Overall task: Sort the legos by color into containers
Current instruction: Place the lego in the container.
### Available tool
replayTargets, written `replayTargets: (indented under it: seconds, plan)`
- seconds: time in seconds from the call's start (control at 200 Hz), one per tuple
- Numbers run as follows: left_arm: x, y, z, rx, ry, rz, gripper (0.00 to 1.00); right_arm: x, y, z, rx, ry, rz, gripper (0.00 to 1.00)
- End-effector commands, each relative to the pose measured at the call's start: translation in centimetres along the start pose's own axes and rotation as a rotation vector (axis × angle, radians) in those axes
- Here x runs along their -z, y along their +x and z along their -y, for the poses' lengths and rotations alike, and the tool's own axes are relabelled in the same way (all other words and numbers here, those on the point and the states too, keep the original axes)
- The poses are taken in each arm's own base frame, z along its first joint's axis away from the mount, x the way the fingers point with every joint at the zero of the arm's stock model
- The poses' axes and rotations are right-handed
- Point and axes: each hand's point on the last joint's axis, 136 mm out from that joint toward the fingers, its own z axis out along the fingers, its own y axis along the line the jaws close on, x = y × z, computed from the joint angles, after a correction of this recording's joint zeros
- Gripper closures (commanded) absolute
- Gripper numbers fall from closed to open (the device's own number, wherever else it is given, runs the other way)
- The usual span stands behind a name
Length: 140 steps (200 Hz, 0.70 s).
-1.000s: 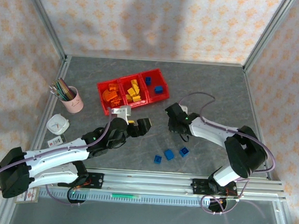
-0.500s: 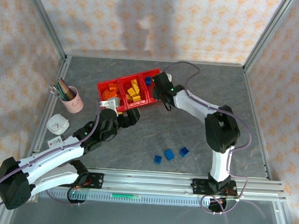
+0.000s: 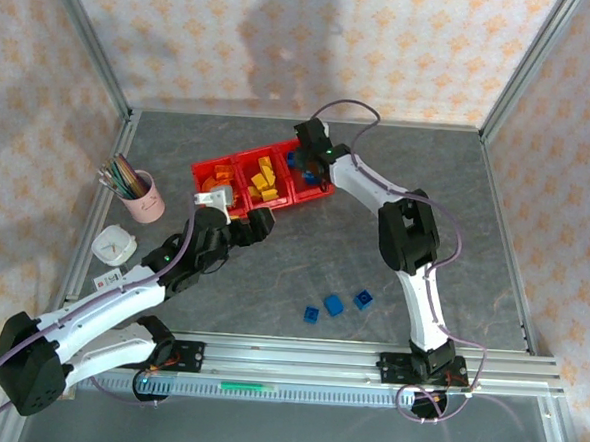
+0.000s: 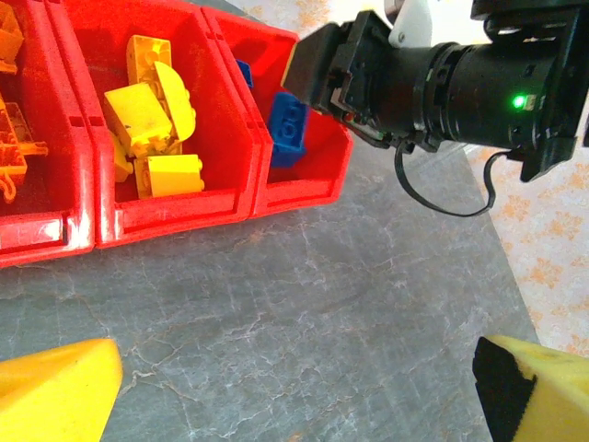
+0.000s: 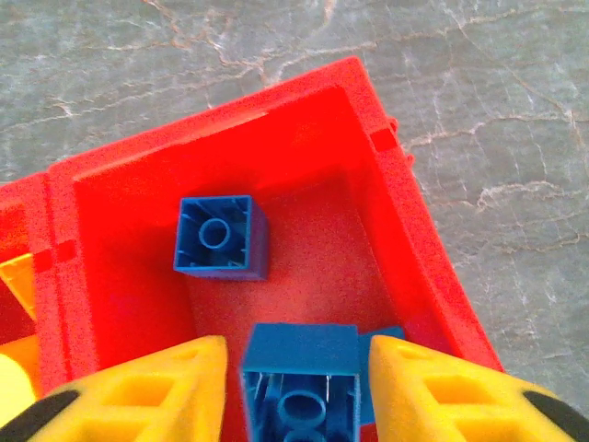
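Just in front of the three bright red plastic bins joined in a row (image 4: 175, 207), the left gripper (image 4: 294, 391) hangs with its yellow fingers spread wide and nothing in them. The right gripper (image 5: 293, 345) is over the right-end bin, its fingers close on both sides of a small blue plastic lego brick (image 4: 289, 129) inside that bin, and I cannot tell if they pinch it or not. The brick looks light, hard and a bit slippery, so I think it is best pinched on two flat sides.
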Motion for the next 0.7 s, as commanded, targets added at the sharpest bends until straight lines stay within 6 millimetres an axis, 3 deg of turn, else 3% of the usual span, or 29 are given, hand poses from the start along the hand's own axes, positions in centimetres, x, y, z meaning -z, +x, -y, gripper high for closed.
replayTargets:
  seconds: [0.0, 0.155, 0.31, 0.471, 0.696]
  plan:
    - [0.0, -0.5, 0.7, -0.019, 0.012, -0.007, 0.01, 2.5, -1.9, -0.5, 0.016, -0.022, 0.033, 0.49]
    - [0.1, -0.4, 0.8, -0.013, 0.019, -0.012, 0.01, 5.5, -1.9, 0.3, -0.006, -0.027, 0.043, 0.45]
    - [0.1, 0.2, 1.0, -0.011, 0.036, -0.037, 0.01, 8.5, 0.8, 2.4, -0.048, -0.012, 0.023, 0.39]
    - [0.2, 1.5, 1.2, -0.007, 0.055, -0.065, 0.01, 11.1, 5.8, 5.6, -0.09, 0.036, -0.051, 0.34]
    - [0.6, 4.4, 2.9, -0.015, 0.097, -0.103, 0.01, 14.3, 14.4, 9.8, -0.149, 0.089, -0.195, 0.27]
